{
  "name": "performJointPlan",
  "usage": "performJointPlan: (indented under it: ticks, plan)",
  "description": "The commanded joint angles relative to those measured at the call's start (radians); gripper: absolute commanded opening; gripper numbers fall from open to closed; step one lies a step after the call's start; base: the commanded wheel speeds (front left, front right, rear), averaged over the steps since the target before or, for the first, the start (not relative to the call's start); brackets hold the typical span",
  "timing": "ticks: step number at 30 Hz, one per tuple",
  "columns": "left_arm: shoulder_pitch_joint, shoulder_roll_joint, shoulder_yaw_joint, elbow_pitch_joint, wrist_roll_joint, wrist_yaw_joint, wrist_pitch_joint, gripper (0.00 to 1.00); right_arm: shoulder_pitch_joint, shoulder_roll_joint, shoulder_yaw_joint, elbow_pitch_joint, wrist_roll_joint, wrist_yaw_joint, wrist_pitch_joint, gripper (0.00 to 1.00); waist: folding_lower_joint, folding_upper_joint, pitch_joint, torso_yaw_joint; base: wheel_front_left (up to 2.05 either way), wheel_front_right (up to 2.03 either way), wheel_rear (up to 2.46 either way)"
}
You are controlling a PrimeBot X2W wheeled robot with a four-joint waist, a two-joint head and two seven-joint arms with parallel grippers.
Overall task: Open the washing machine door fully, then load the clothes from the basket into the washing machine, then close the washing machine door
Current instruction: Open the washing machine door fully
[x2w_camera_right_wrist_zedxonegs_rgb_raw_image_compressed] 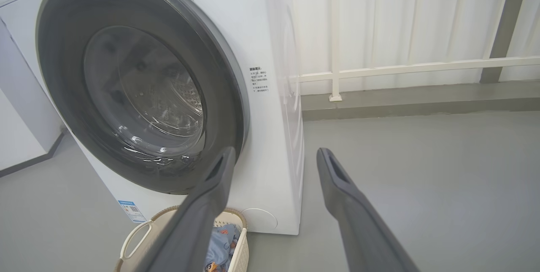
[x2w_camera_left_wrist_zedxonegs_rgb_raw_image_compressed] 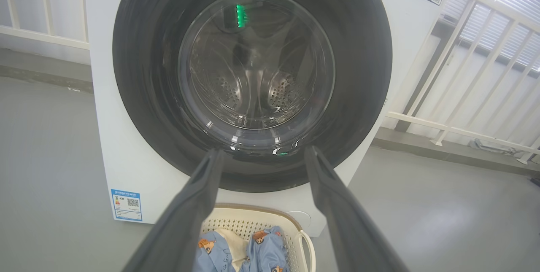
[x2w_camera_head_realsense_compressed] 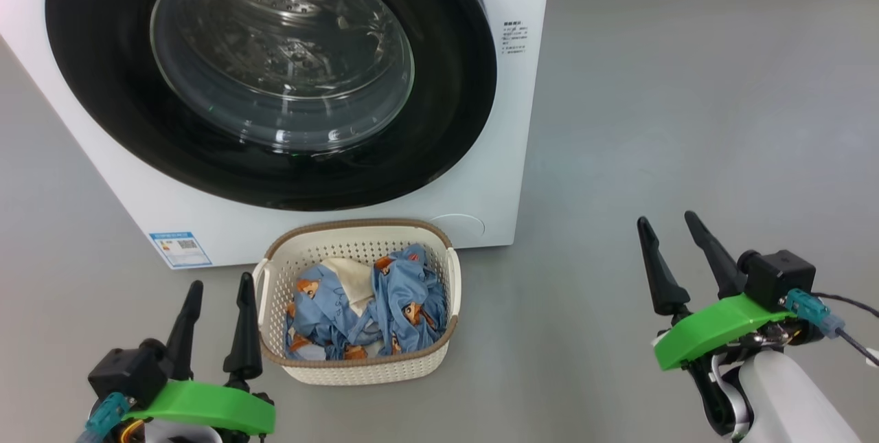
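The white washing machine [x2w_camera_head_realsense_compressed: 501,154] stands ahead with its round black-rimmed door [x2w_camera_head_realsense_compressed: 110,86] closed flat against the front; the steel drum shows through the glass. On the floor right in front of it sits the cream basket [x2w_camera_head_realsense_compressed: 364,369], holding blue printed clothes [x2w_camera_head_realsense_compressed: 405,299] and a cream cloth. My left gripper [x2w_camera_head_realsense_compressed: 221,284] is open, empty, just left of the basket. My right gripper [x2w_camera_head_realsense_compressed: 667,218] is open and empty over bare floor, well right of the basket. In the left wrist view the door [x2w_camera_left_wrist_zedxonegs_rgb_raw_image_compressed: 358,74] faces the fingers; the right wrist view shows the door [x2w_camera_right_wrist_zedxonegs_rgb_raw_image_compressed: 59,74] obliquely.
Grey floor [x2w_camera_head_realsense_compressed: 687,86] stretches to the right of the machine. A white railing [x2w_camera_right_wrist_zedxonegs_rgb_raw_image_compressed: 400,68] and wall stand behind and beside the machine. A blue label sticker [x2w_camera_head_realsense_compressed: 180,248] is at the machine's lower left corner.
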Motion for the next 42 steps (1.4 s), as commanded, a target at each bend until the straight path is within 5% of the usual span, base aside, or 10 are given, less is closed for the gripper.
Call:
performJointPlan:
  ticks: [1, 5, 6, 7, 10, 23, 42]
  plan:
    - [-0.035, 0.017, 0.029, -0.031, 0.013, -0.005, -0.011, 1.00, -0.041, -0.008, 0.019, -0.019, 0.003, 0.006, -0.012, 1.00, -0.0001, 0.0000, 0.009, 0.004, 0.00, 0.00, 0.00]
    - [-0.037, 0.018, 0.024, -0.044, 0.010, -0.005, -0.011, 1.00, -0.072, -0.019, 0.016, -0.012, 0.012, 0.006, -0.012, 1.00, -0.0001, 0.0000, 0.030, 0.013, 0.00, 0.00, 0.00]
    - [-0.036, 0.017, 0.020, -0.046, 0.009, -0.005, -0.011, 1.00, -0.082, -0.022, 0.015, -0.009, 0.015, 0.006, -0.012, 0.90, -0.0001, 0.0000, 0.036, 0.016, 0.00, 0.00, 0.00]
    - [-0.035, 0.017, 0.015, -0.050, 0.008, -0.005, -0.011, 1.00, -0.091, -0.025, 0.013, -0.006, 0.020, 0.006, -0.012, 0.62, -0.0001, 0.0000, 0.041, 0.019, 0.00, 0.00, 0.00]
    - [-0.035, 0.018, 0.010, -0.055, 0.004, -0.005, -0.011, 1.00, -0.117, -0.036, 0.007, 0.005, 0.038, 0.006, -0.012, 0.00, -0.0001, 0.0000, 0.055, 0.030, 0.00, 0.00, 0.00]
    - [-0.075, 0.032, 0.013, -0.094, -0.010, -0.005, -0.011, 1.00, -0.281, -0.092, -0.022, 0.072, 0.265, 0.006, -0.008, 0.00, -0.0001, 0.0000, 0.155, 0.072, 0.00, 0.00, 0.00]
    - [-0.135, 0.041, -0.015, -0.153, -0.037, -0.005, -0.011, 1.00, -0.570, -0.197, 0.015, 0.054, 0.913, 0.006, 0.244, 0.00, -0.0001, 0.0000, 0.306, 0.127, 0.00, 0.00, 0.00]
